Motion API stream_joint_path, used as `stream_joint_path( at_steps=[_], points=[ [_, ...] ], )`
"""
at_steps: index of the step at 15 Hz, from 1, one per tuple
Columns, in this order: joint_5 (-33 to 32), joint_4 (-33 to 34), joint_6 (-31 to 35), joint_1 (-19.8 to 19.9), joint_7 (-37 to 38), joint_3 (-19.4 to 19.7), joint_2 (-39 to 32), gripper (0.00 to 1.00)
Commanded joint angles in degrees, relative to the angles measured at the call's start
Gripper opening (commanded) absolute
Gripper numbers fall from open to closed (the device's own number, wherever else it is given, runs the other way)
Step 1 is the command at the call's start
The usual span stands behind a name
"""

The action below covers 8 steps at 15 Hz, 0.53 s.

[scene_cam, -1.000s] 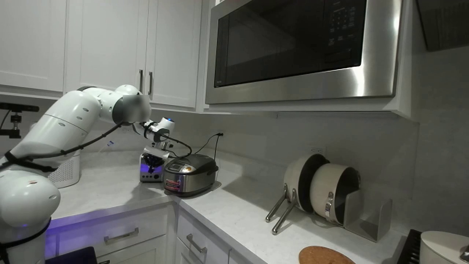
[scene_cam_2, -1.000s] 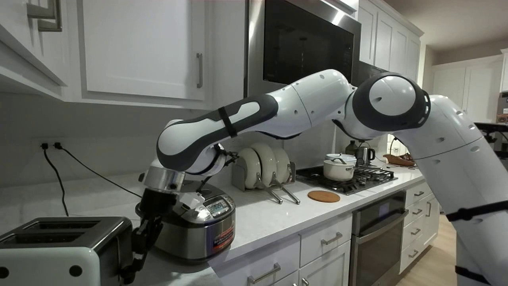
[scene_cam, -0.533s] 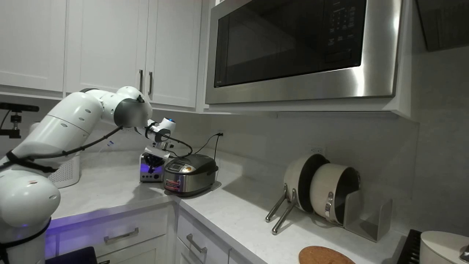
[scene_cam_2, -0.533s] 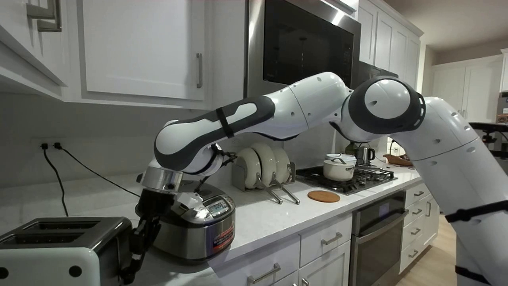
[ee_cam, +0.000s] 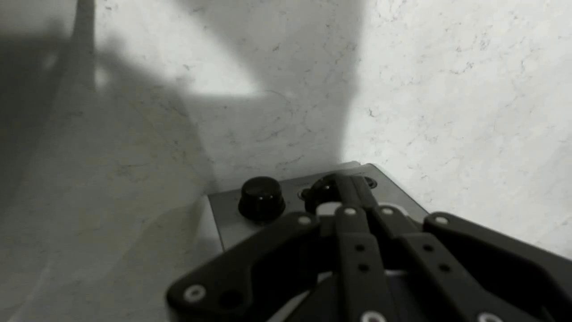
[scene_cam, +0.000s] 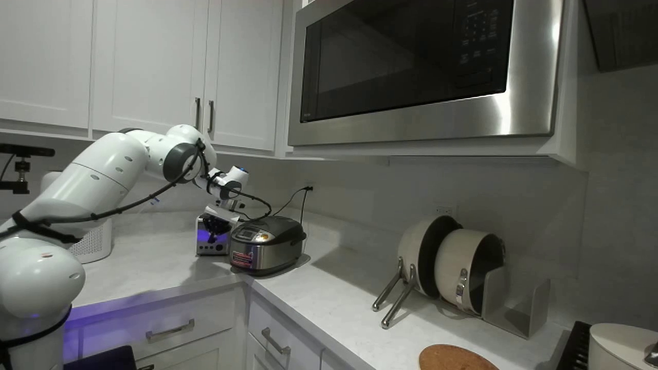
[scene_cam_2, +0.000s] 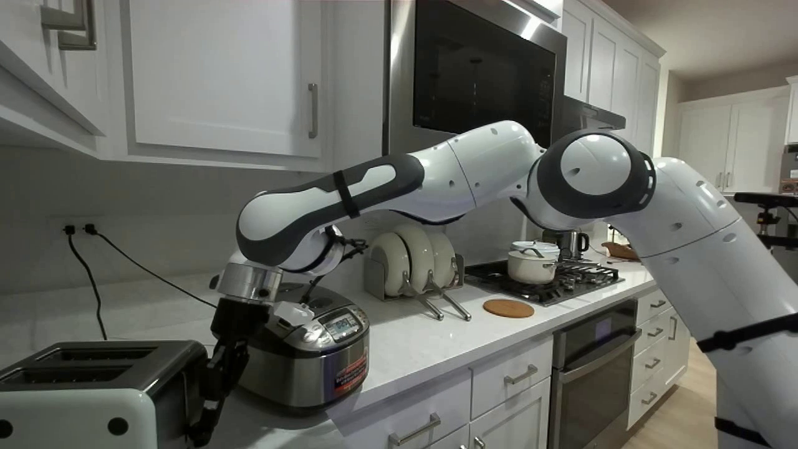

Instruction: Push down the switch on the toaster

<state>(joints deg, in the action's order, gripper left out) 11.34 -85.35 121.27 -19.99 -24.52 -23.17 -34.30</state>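
Two fingers (ee_cam: 355, 237) pressed side by side in the wrist view: pincer (ee_cam: 356, 190) clenched. Points down at a slant, just beside the dark end face (scene_cam_2: 171, 411) of the toaster (scene_cam_2: 68, 411); cannot tell whether touching. Toaster upright near the inner corner of the tabletop (scene_cam: 154, 246), slots (scene_cam_2: 75, 374) upward, in both exterior views. Switch hidden behind the pincer or too small to make out. Low on the end face, one black knob (ee_cam: 262, 201) in full sight from the wrist, a second knob (ee_cam: 321, 193) partly covered by the fingers. Purple light (scene_cam: 222, 240) across that face in an exterior view.

White robot arm (scene_cam_2: 492, 162) with dark joints, crossing over the front edge of the tabletop and bent down at the wrist above the toaster's end. Bears black bands (scene_cam_2: 748, 332) and, in an exterior view, a black cable (scene_cam: 121, 209).

Beside the toaster, rice cooker (scene_cam_2: 305, 368) right at the inner corner, display (scene_cam_2: 341, 325) facing the front edge. Toward the back edge, pale pans (scene_cam_2: 391, 265) on their sides in a rack (scene_cam: 496, 295), two metal handles (scene_cam: 399, 303) jutting toward the front edge. Round brown trivet (scene_cam_2: 508, 308) flat on the tabletop, between rack and cooktop (scene_cam_2: 495, 280). Lidded white pot (scene_cam_2: 531, 268) on the cooktop. High above the back edge, microwave (scene_cam: 411, 67) with dark door and steel frame. Near the back corner, two black cords (scene_cam_2: 95, 287) plugged in at the wall.
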Motion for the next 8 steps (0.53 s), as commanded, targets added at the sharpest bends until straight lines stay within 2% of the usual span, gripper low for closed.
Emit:
stream_joint_path(
  at_steps=[1, 8],
  points=[
    [-0.8, 4.1, -1.1, -1.4, 0.4, 0.3, -5.1, 0.0],
    [-1.5, 7.2, -4.6, -2.5, 2.1, 1.2, -8.0, 0.0]
  ],
)
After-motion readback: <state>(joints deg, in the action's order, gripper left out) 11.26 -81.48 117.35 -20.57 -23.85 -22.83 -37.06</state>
